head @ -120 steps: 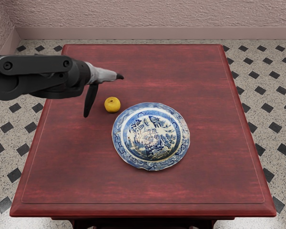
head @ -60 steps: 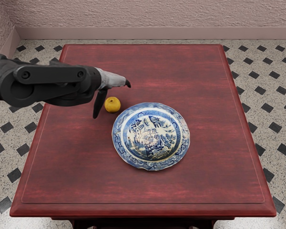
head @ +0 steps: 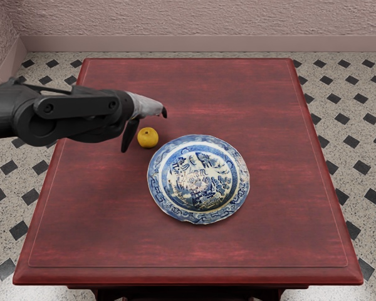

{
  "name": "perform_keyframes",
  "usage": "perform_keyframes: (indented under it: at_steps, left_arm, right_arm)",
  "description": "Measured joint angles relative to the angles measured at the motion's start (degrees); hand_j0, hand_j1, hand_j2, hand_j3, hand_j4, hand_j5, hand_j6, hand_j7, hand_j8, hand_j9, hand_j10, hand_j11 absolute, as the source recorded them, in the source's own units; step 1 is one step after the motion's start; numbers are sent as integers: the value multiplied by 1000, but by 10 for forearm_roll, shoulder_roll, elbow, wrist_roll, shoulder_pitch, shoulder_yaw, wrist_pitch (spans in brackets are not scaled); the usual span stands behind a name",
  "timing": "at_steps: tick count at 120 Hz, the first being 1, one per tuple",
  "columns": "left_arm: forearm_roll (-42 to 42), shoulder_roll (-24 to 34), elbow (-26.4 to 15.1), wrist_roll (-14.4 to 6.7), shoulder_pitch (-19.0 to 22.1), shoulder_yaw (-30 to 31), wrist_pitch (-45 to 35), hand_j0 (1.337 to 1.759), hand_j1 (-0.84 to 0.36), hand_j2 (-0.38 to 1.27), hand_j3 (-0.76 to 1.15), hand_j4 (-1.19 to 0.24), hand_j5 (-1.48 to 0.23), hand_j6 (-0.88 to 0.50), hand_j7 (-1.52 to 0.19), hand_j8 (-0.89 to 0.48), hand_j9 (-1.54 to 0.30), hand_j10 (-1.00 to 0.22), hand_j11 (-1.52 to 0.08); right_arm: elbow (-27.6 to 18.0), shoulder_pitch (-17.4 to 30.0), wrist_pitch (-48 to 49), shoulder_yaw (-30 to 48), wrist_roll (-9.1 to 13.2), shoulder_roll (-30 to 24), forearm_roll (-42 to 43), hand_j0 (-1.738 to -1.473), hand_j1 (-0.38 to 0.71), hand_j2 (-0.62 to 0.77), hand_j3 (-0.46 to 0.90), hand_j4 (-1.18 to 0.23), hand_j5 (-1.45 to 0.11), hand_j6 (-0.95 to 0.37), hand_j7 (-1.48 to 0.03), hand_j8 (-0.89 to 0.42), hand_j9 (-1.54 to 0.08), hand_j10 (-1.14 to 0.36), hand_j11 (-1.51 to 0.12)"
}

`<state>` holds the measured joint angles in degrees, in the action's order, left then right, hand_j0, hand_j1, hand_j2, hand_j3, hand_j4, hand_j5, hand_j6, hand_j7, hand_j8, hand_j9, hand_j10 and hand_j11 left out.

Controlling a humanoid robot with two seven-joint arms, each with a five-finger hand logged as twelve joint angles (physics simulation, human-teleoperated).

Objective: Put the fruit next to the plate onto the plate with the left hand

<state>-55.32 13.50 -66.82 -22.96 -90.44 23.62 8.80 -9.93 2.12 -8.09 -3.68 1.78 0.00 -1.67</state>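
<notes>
The left hand [head: 140,114], open and empty, hovers just above-left of the round yellow fruit [head: 148,137], which rests on the table [head: 269,94] beside the upper-left rim of the plate [head: 198,179].

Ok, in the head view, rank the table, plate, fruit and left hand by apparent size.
1. table
2. plate
3. left hand, which may be nearer the camera, so its place over the fruit is unsure
4. fruit
</notes>
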Motion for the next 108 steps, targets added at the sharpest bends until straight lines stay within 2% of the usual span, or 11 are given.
perform_keyframes:
  at_steps: [22,65,84,108]
  left_arm:
    - [-1,-3,7,8,6,0,3,1658,148,35,0,-170,-219,-170,-219,-170,-219,-169,-219]
    - [-1,-11,21,50,14,-1,22,1658,143,35,0,-174,-225,-175,-225,-175,-225,-174,-224]
    - [-1,-11,29,55,15,-1,22,1658,72,47,0,-233,-302,-234,-302,-234,-301,-233,-301]
    - [-1,-13,50,73,24,-1,0,1658,31,54,0,-267,-346,-268,-346,-268,-346,-267,-345]
  right_arm:
    - [0,0,0,0,0,0,0,-1658,-314,-6,0,-30,-38,-30,-38,-30,-38,-29,-38]
    - [0,0,0,0,0,0,0,-1658,-314,-6,0,-30,-38,-30,-38,-30,-38,-29,-38]
    - [0,0,0,0,0,0,0,-1658,-314,-6,0,-30,-38,-30,-38,-30,-38,-29,-38]
    - [0,0,0,0,0,0,0,-1658,-314,-6,0,-30,-38,-30,-38,-30,-38,-29,-38]
